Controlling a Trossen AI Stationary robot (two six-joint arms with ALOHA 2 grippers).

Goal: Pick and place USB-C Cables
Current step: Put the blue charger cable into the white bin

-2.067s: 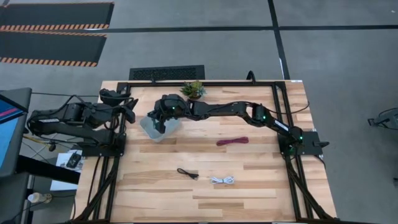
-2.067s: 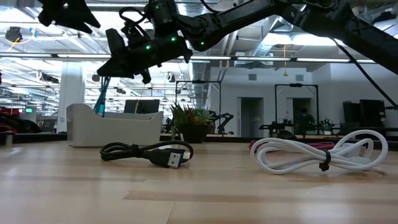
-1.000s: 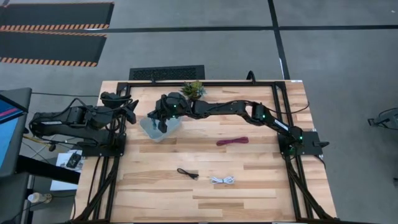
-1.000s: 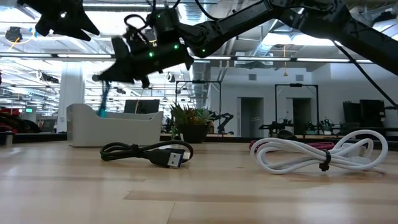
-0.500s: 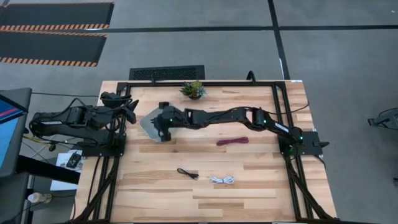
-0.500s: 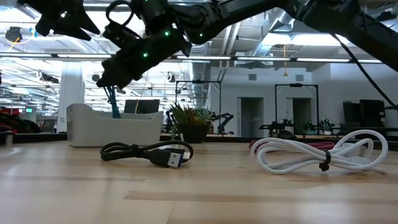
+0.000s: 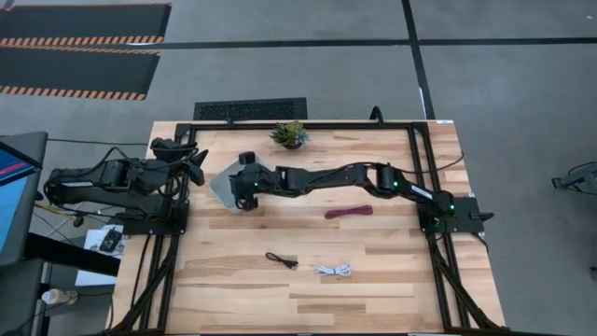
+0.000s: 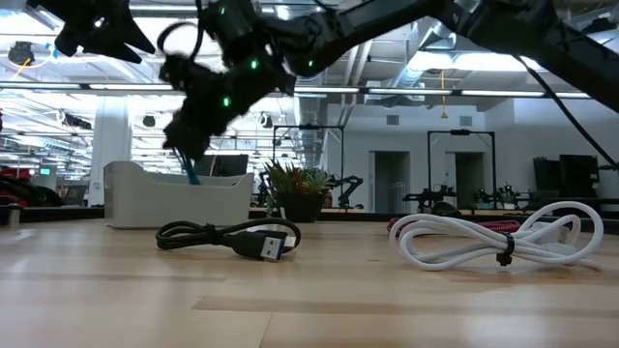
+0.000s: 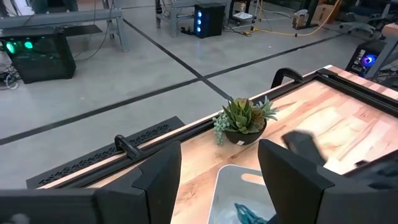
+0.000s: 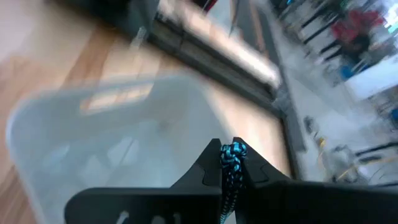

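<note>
My right gripper (image 7: 244,190) reaches across to the clear bin (image 7: 227,189) at the table's far left and is shut on the teal cable (image 10: 233,154). In the low view the teal cable (image 8: 191,172) hangs from the gripper (image 8: 189,145) into the bin (image 8: 179,198). The black cable (image 7: 282,260) and the white cable (image 7: 333,271) lie on the table near its front. The maroon cable (image 7: 349,212) lies mid-table. My left gripper (image 9: 227,177) is open and empty, left of the bin. My right gripper pinches the teal cable between its two fingertips; a short loop of the bundle (image 10: 234,149) sticks out past them. The fingers slant down over the bin. The cable hangs below them, its lower end (image 8: 192,178) behind the bin's wall.
A small potted plant (image 7: 290,134) stands at the far edge, just behind the bin. A black frame rail (image 7: 308,124) runs round the table. In the low view the black cable (image 8: 232,237) and white cable (image 8: 493,242) lie in the foreground.
My right gripper, still shut on the teal cable, has gone toward the table's near edge over the bin and down, tipping its fingers downward. The cable, which hung beside the bin's rim, now hangs lower with its end inside the bin.
</note>
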